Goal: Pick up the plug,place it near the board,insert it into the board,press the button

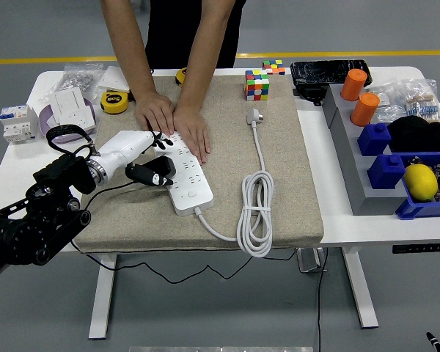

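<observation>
1. No text, brand or number can be read anywhere on the table.
2. The white power strip (185, 174) just beside the left hand (129, 149) shows only rows of socket holes — no lettering resolves.
3. The yellow tape measure (115, 101), beyond the hand, has a dark round face — any print there is too small to read.
4. The white box (72, 105) to the hand's far left carries marks too blurred to read.

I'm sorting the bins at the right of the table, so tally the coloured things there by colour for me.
Orange cylinders: 2
Blue blocks: 2
Yellow lemon: 1
Total: 5
</observation>
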`<action>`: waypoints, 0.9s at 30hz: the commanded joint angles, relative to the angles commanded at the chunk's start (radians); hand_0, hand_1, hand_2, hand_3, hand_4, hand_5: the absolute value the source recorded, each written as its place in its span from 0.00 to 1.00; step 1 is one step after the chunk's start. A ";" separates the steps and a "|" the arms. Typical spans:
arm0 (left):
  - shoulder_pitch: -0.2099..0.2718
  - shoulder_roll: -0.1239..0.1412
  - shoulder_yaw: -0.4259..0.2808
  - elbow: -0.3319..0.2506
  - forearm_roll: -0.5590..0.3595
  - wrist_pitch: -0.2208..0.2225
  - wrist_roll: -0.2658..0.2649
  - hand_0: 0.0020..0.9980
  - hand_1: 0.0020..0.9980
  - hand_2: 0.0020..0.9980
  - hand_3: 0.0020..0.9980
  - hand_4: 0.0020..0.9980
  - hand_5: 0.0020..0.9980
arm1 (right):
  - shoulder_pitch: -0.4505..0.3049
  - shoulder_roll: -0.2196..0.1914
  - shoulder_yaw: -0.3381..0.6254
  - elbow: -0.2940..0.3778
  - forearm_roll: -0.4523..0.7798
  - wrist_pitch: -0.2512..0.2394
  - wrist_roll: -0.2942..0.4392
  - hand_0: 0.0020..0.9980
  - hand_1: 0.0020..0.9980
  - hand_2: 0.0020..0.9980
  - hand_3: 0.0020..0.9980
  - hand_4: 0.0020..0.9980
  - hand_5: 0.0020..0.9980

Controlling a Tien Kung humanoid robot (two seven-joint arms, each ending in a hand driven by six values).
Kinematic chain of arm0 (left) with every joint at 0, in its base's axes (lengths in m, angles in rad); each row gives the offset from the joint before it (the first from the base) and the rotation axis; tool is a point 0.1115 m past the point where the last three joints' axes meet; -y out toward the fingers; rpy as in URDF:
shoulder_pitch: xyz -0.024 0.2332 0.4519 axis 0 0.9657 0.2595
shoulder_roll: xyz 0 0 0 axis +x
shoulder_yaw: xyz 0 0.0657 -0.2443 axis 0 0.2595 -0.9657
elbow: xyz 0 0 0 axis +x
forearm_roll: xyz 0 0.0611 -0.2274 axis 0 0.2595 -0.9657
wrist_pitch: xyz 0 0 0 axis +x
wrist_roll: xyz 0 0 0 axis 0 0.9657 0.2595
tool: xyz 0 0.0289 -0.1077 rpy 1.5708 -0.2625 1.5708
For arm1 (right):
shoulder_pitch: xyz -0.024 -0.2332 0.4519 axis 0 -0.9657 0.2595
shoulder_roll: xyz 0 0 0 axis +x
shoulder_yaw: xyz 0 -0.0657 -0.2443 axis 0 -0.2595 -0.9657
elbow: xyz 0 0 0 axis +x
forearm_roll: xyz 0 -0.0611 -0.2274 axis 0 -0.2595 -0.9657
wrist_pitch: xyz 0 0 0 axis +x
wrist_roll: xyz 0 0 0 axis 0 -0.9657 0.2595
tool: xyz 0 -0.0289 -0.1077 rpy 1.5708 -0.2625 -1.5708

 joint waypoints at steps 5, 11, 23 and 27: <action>0.021 0.004 -0.053 -0.053 0.004 -0.023 0.008 0.54 0.77 0.75 0.81 1.00 0.41 | -0.001 0.000 0.001 0.000 -0.001 0.000 0.000 0.83 0.76 0.75 0.77 1.00 0.93; 0.096 -0.008 -0.207 -0.190 -0.029 -0.041 0.038 0.67 0.84 0.80 0.82 1.00 0.63 | -0.004 0.003 0.005 0.000 -0.003 0.000 0.000 0.83 0.76 0.75 0.77 1.00 0.93; 0.377 -0.108 -0.404 -0.490 -0.258 -0.070 0.129 0.88 0.94 0.91 0.89 1.00 0.74 | -0.022 0.015 0.032 0.000 -0.028 -0.002 -0.004 0.83 0.76 0.75 0.77 1.00 0.93; 0.440 -0.103 -0.410 -0.521 -0.264 -0.096 0.145 0.94 0.97 0.94 0.91 1.00 0.80 | -0.020 0.015 0.035 0.000 -0.027 -0.002 -0.002 0.83 0.76 0.75 0.77 1.00 0.93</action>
